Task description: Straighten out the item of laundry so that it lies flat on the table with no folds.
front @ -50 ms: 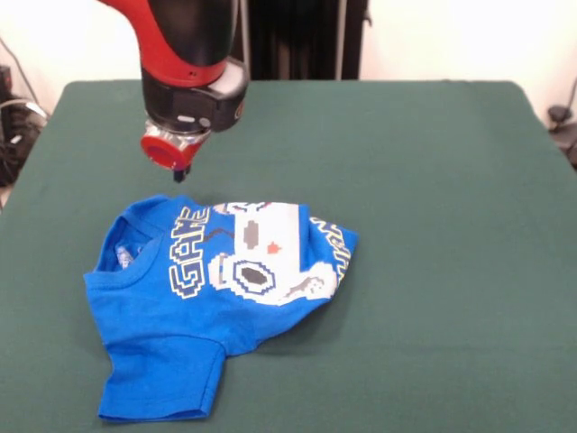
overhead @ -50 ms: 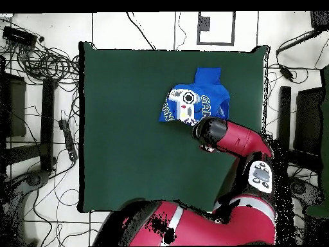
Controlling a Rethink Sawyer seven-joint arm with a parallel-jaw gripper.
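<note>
The blue T-shirt lies crumpled and folded on the green tabletop. The gripper hovers just beyond its collar edge, holding nothing; whether the fingers are parted cannot be told.

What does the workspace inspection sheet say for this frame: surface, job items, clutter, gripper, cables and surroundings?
Surface: table, dark green cloth, bare apart from the shirt.
Job's things: blue T-shirt lies crumpled, print side up, body folded over itself, one sleeve spread toward the front edge; not flat.
Clutter: nothing seen on the table.
Gripper: gripper hangs just above the cloth beside the shirt's far edge, holding nothing; open or shut cannot be told.
Cables: loose cables coil on the floor beside the table, none on it.
Surroundings: dark stands and white floor around the table.
</note>
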